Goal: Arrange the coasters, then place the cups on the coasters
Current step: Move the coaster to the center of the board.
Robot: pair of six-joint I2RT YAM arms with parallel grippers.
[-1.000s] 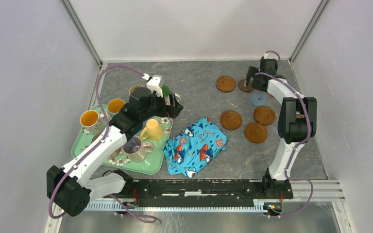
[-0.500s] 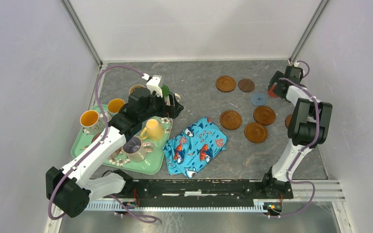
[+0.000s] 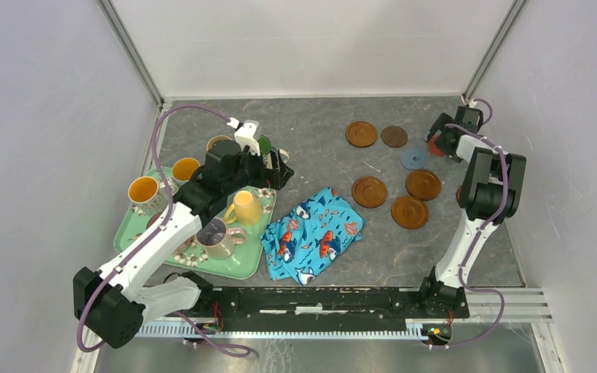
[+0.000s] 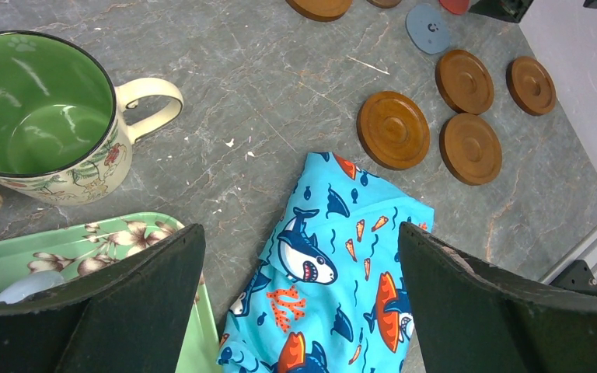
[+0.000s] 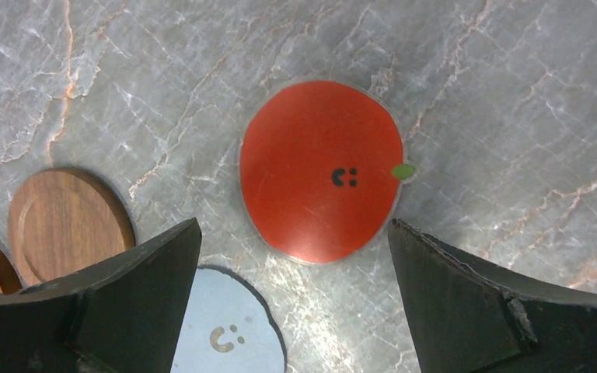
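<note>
Hovering over the red coaster (image 5: 320, 171) at the far right, the right gripper (image 5: 295, 307) had fingers spread, empty. The left gripper (image 4: 299, 307), likewise spread, was by the green-lined cup (image 4: 43, 116) at the left.

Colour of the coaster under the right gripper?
Red coaster, small green tab on its edge; best in right wrist view.

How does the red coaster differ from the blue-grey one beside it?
The red coaster has a green leaf tab; the blue-grey coaster shows none. The red coaster lies between the open fingers of the right gripper; the blue-grey coaster is off-centre, partly hidden. Both bear printed faces.
</note>
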